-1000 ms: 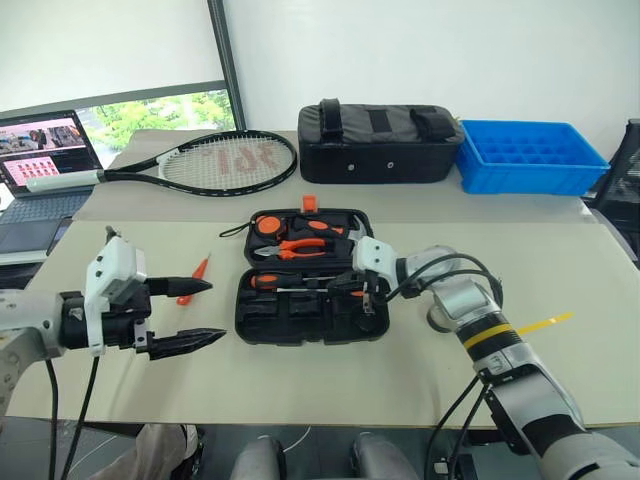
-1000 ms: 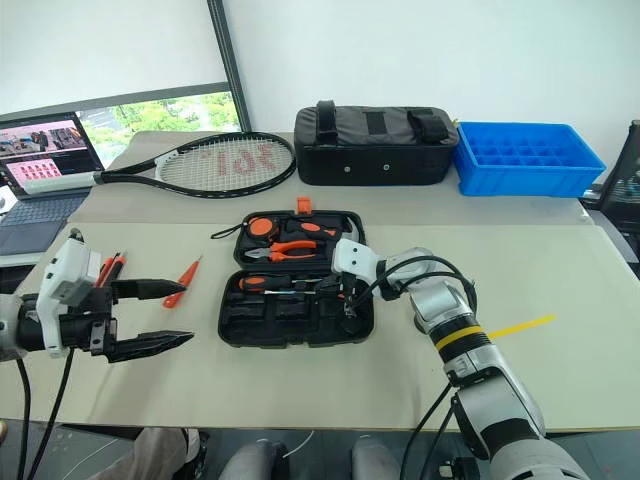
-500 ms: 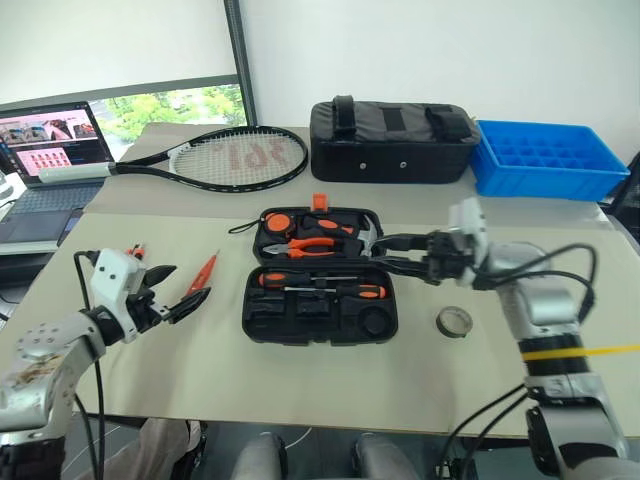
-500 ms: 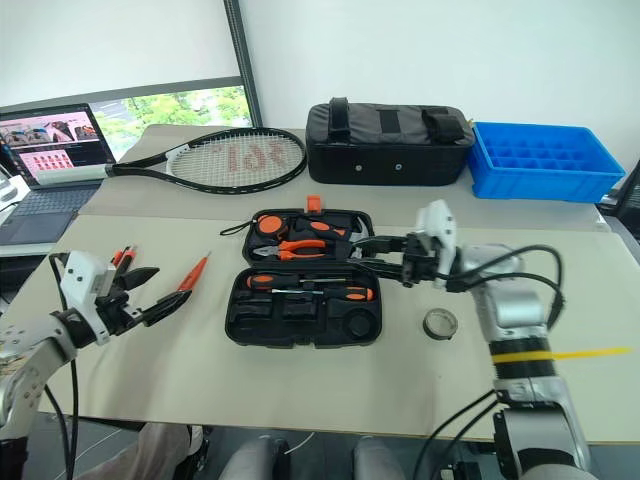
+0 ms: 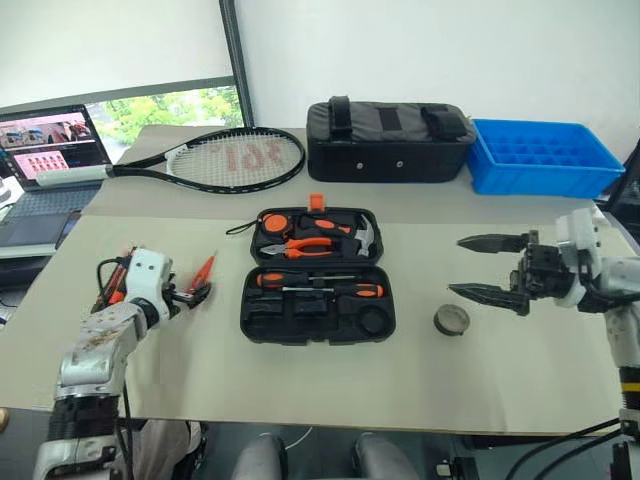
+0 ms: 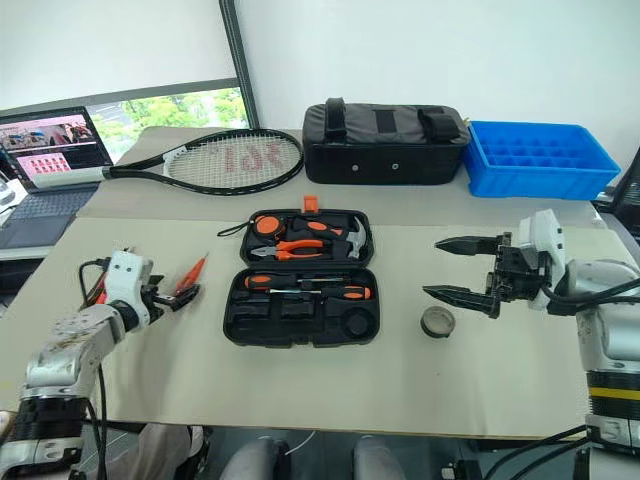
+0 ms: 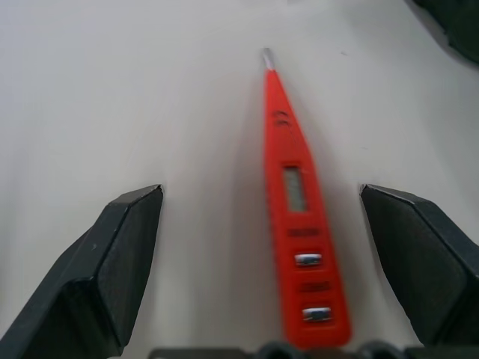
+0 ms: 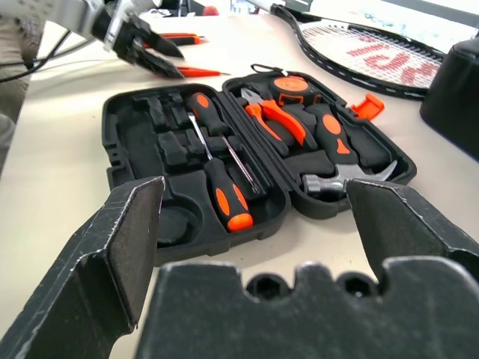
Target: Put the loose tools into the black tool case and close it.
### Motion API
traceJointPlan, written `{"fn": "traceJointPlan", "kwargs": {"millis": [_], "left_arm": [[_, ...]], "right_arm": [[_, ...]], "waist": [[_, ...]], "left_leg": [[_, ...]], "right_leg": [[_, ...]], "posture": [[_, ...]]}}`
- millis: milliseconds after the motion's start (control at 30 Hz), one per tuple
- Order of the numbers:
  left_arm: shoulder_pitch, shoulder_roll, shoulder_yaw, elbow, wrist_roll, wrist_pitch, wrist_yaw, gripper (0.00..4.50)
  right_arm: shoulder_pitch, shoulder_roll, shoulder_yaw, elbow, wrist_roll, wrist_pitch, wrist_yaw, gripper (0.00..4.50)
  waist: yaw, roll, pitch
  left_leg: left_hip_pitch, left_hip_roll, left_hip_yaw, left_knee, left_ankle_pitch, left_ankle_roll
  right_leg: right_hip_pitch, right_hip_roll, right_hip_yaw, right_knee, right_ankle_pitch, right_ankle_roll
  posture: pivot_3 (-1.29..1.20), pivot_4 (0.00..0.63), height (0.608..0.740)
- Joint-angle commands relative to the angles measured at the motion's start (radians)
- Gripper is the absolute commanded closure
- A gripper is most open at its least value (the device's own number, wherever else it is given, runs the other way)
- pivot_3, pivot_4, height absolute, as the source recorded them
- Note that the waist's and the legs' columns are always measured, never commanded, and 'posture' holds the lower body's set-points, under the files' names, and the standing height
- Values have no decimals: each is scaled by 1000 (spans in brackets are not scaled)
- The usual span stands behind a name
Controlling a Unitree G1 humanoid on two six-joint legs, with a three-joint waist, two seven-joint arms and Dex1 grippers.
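Your open tool case (image 5: 318, 290) sits at table (image 5: 300, 385) centre. Tape roll (image 5: 452, 320) lies at its 3 o'clock, thin screwdriver (image 5: 203, 270) at 9 o'clock, racket (image 5: 225, 160) at 11 o'clock, bag (image 5: 390, 140) at 12 o'clock, tray (image 5: 540, 157) at 2 o'clock.

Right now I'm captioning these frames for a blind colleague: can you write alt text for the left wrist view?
A thin orange screwdriver lies on a pale table, handle nearest the camera and metal tip pointing away. The open left gripper has one black finger on each side of it, neither touching it.
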Motion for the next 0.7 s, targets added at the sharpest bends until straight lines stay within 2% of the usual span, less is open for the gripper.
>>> {"fn": "traceJointPlan", "kwargs": {"millis": [33, 267, 333, 367, 467, 600, 667, 700], "left_arm": [[-38, -14, -2, 26, -9, 21, 3, 0], [-53, -4, -51, 47, 29, -2, -24, 0], [-60, -2, -72, 53, 46, -10, -26, 508], [-64, -6, -76, 56, 51, -12, -23, 597], [-66, -19, -78, 52, 51, -3, -16, 1921], [-61, -22, -79, 48, 59, 8, -2, 3375], [-57, -18, -76, 57, 64, 2, 1, 3977], [-56, -16, -70, 63, 63, 1, 3, 4002]], "right_arm": [[-7, -30, -54, -31, 42, 11, 3, 51], [9, -34, -98, -28, 117, 44, 32, 51], [24, -37, -104, -26, 142, 50, 73, 0], [25, -31, -110, -24, 155, 53, 74, 0], [22, -33, -103, -21, 159, 51, 94, 0], [6, -25, -90, -28, 167, 51, 105, 0], [-5, -20, -84, -30, 171, 50, 112, 0], [-11, -15, -83, -27, 170, 45, 112, 0]], "waist": [[2, 0, 0], [5, 1, -1], [7, 1, -1], [8, 1, -1], [6, 2, -1], [4, 2, -1], [3, 2, -1], [3, 2, -1]], "left_leg": [[0, 0, 0, 0, 0, 0], [0, -1, 0, 0, 0, 0], [0, -1, 0, 1, 0, 0], [1, -1, 0, 1, 0, 0], [1, -1, -1, 1, 0, 0], [3, -1, -1, 1, 0, 0], [3, -1, -1, 1, 0, 0], [4, -1, -1, 1, 0, 0]], "right_leg": [[0, 0, 0, 0, 0, 0], [1, -1, 0, 0, 0, 0], [1, -1, 0, 0, 0, 0], [2, -1, 0, 0, 0, 0], [3, -1, 0, -1, 0, 1], [4, -1, 0, -1, 0, 1], [5, -1, 0, -1, 0, 1], [5, -1, 0, -1, 0, 1]], "posture": [[0, 150, 708], [0, 150, 708], [0, 150, 708], [0, 150, 708], [0, 150, 708], [0, 150, 708], [0, 150, 708], [0, 150, 708]]}}
